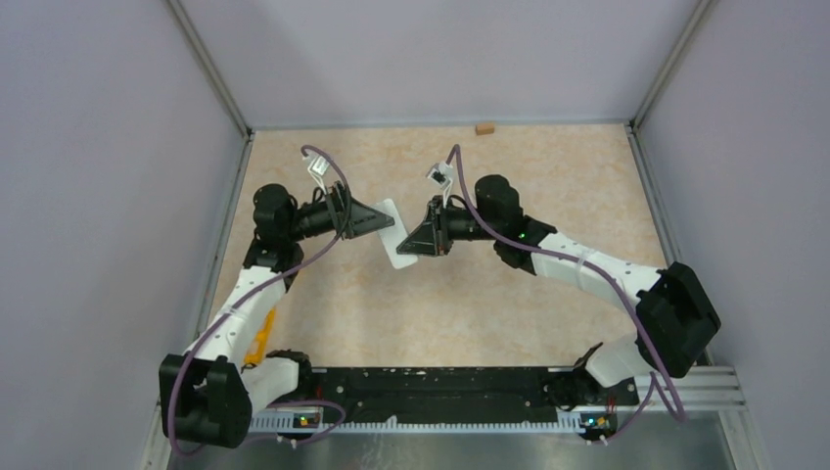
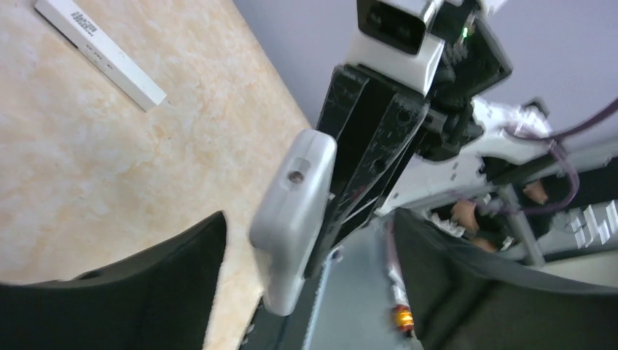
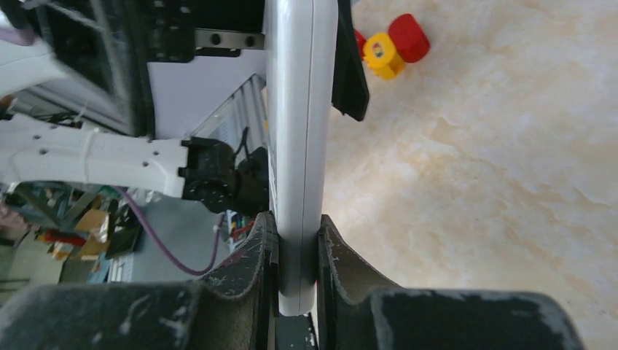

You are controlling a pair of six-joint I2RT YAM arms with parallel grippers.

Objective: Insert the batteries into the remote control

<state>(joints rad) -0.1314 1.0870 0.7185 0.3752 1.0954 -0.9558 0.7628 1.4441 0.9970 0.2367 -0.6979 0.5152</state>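
A white remote control [image 1: 396, 235] is held in the air between my two arms at the table's middle. My right gripper [image 1: 419, 240] is shut on its lower end; in the right wrist view the remote [image 3: 299, 109] stands edge-on, pinched between both fingers [image 3: 251, 266]. My left gripper [image 1: 377, 217] is open around the remote's other end. In the left wrist view the remote [image 2: 291, 219] sits between the wide-spread fingers [image 2: 146, 292], touching neither. No batteries show in any view.
A long white box [image 2: 98, 51] lies flat on the table. A red and yellow toy [image 3: 390, 47] lies near the left arm, orange in the top view [image 1: 259, 338]. A small brown block [image 1: 483, 127] sits at the back wall.
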